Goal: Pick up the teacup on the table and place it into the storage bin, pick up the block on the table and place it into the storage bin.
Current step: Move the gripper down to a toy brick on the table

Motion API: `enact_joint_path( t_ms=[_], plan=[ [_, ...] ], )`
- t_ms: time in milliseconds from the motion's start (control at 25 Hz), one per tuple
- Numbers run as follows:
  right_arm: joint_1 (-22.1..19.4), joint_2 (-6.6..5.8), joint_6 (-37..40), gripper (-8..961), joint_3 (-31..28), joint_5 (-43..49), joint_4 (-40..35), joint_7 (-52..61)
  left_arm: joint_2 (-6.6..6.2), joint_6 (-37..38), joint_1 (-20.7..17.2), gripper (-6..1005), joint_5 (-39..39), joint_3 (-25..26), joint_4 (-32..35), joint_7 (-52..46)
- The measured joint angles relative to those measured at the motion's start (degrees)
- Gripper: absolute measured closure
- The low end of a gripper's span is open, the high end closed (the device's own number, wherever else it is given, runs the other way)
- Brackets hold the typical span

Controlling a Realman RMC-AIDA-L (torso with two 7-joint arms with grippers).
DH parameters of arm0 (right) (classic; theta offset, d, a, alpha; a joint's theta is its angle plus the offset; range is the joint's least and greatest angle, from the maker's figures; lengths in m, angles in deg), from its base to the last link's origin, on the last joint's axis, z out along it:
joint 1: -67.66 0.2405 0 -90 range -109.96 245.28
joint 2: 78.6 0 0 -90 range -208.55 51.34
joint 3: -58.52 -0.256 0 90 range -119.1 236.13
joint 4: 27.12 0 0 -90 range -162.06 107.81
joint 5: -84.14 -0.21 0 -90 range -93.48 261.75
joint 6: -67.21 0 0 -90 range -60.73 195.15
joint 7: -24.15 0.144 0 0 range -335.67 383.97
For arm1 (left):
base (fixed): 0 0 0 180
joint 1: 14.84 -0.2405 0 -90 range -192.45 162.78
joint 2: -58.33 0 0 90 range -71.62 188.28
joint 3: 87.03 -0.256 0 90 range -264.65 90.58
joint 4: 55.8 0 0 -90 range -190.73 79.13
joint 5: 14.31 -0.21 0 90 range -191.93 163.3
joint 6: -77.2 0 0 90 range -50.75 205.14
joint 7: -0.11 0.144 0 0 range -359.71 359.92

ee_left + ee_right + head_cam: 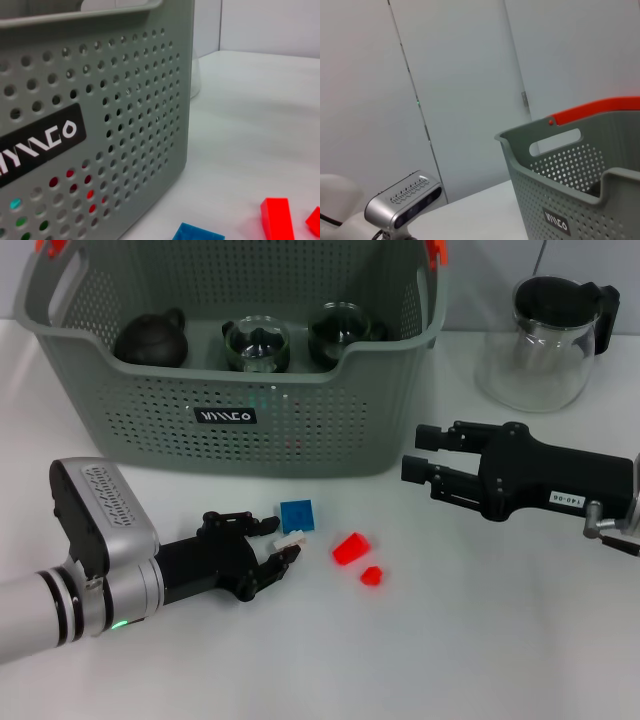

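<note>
The grey-green storage bin (150,410) stands at the back of the table and fills the left wrist view (125,125); its corner shows in the right wrist view (580,185). Two glass teacups (257,345) (340,332) sit inside it; no teacup shows on the table. Low on the table in front of the bin, my left gripper (285,540) is closing on a small white block (291,538). A blue block (297,515) (197,233) lies just beyond it. My right gripper (425,455) hovers open to the right of the bin, holding nothing.
A dark teapot (152,340) sits in the bin's left end. Two red blocks (350,548) (371,575) lie right of the left gripper, the larger one also in the left wrist view (277,217). A glass pitcher (545,340) with a black lid stands at the back right.
</note>
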Motion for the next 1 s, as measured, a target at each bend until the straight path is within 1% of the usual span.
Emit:
enact_joint_path(
  t_ms=[840,1000],
  plan=[
    [-0.07,-0.09,0.05,436,-0.02,-0.13,0.0,0.0,0.07,0.31,-0.02,751,-0.05,-0.4,-0.54,1.35],
    [-0.07,-0.14,0.05,436,-0.02,-0.13,0.0,0.0,0.06,1.28,0.01,773,-0.05,-0.18,-0.48,1.4]
  ],
)
